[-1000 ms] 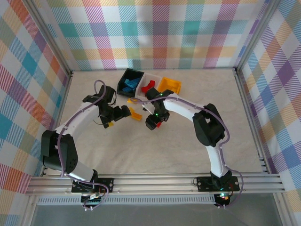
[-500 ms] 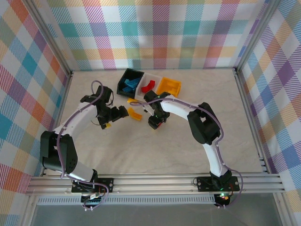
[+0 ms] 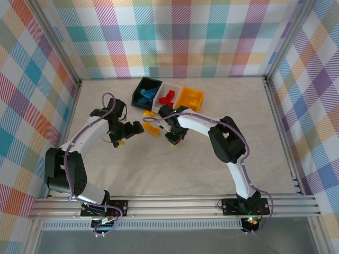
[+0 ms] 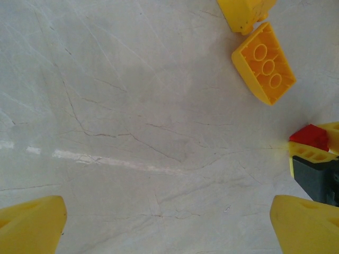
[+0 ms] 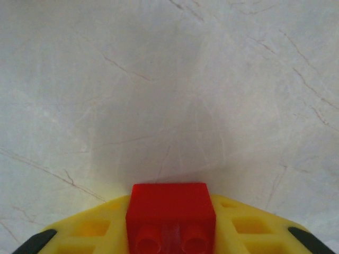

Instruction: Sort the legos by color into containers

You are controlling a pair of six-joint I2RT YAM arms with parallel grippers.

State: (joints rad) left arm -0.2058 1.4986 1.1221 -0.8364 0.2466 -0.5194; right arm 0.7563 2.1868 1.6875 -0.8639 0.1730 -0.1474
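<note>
The containers stand in a row at the back: a black bin (image 3: pixel 143 84) with blue legos (image 3: pixel 145 97), a white bin (image 3: pixel 170 88) with red legos (image 3: pixel 168 97), and an orange-yellow bin (image 3: pixel 190 97). My right gripper (image 3: pixel 176 138) (image 5: pixel 170 228) is shut on a small red lego (image 5: pixel 170 203), held low over the table in front of the white bin. My left gripper (image 3: pixel 141 128) (image 4: pixel 169 227) stands open over bare table, nothing between its yellow fingertips (image 4: pixel 32 225). Two orange-yellow legos (image 4: pixel 265 63) (image 4: pixel 244 11) lie just ahead of it, between the two grippers (image 3: pixel 152 130).
The table (image 3: pixel 185 169) is pale marbled stone, walled by plaid panels with metal rails at the sides. The right gripper's tip with the red lego (image 4: pixel 312 136) shows at the right edge of the left wrist view, close to the left gripper.
My right gripper has closed on the red lego and lowered slightly toward the table. The left arm has drawn back a little to the left, still open.
</note>
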